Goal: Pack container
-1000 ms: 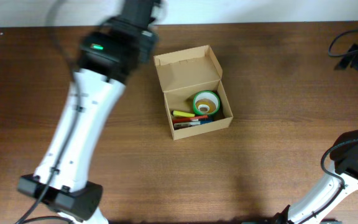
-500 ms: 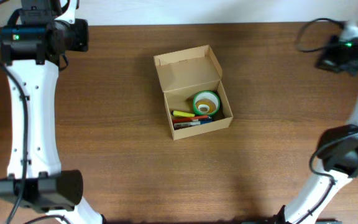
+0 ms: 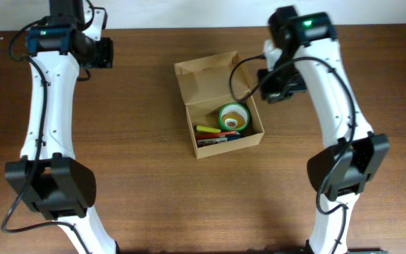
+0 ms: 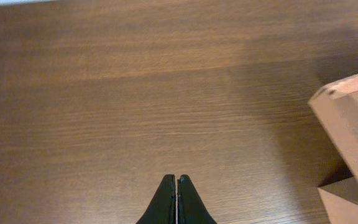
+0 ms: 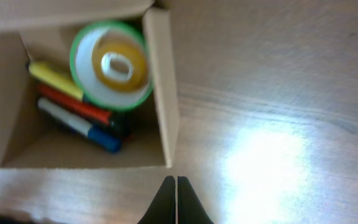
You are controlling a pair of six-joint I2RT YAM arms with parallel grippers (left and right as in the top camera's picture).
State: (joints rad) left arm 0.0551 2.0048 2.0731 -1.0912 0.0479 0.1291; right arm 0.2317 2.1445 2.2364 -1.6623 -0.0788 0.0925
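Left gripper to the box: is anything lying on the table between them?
Nothing. In the left wrist view, only bare table shows between the shut left gripper and the box; the overhead view agrees.

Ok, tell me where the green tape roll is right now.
Overhead view: the green tape roll sits inside the open container, at its right wall, markers just left of it.

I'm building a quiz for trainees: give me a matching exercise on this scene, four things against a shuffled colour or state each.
Things:
1 container
2 tape roll
3 left gripper
4 marker nearest the lid hinge

States:
a yellow
b shut, holding nothing
c lid flap open
d green-rimmed

Pairs: 1-c, 2-d, 3-b, 4-a
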